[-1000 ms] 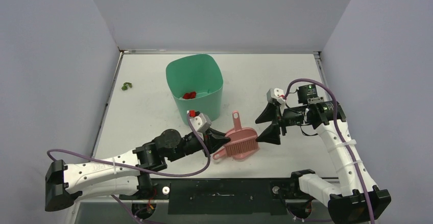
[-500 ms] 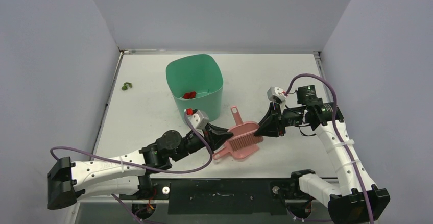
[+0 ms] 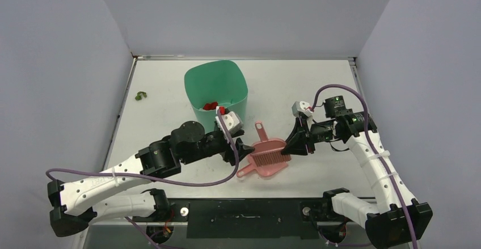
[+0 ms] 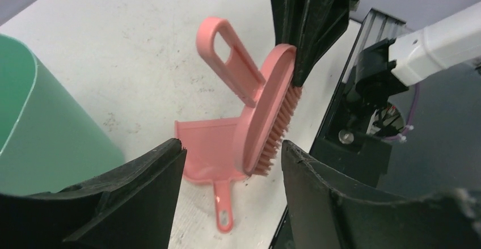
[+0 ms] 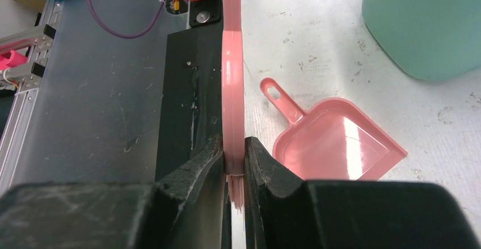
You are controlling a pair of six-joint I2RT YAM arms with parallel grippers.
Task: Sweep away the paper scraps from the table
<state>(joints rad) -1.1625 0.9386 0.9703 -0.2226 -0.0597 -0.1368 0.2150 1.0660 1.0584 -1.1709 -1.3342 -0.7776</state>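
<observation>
The right gripper (image 5: 233, 147) is pinched shut on the thin edge of the pink brush (image 4: 266, 104). It holds the brush up on its side, with the loop handle sticking up. The pink dustpan (image 5: 334, 150) lies flat on the white worktop (image 3: 317, 84), low in the middle of the top view, right by the brush. I cannot tell if the bristles touch it. Nothing holds the dustpan. The left gripper (image 4: 232, 146) is wide, with nothing between its jaws, and it points at the dustpan and brush from close by.

Some red scraps (image 3: 211, 106) sit inside the green bin (image 3: 227, 121), which stands in the upper middle of the top view. One small green scrap (image 3: 140, 96) lies on the worktop at the upper left of the top view, near the edge and well apart from both arms. It is the only scrap I can see out on the worktop.

I think the job is nearly done, and this is the getting-ready step for that last scrap. Next, the left gripper would need to close on the brush's loop handle. That sticks up, so the gripper has to come in high. Then both tools must travel far over to the upper left, past the bin, and the brush must push the scrap into the pan
</observation>
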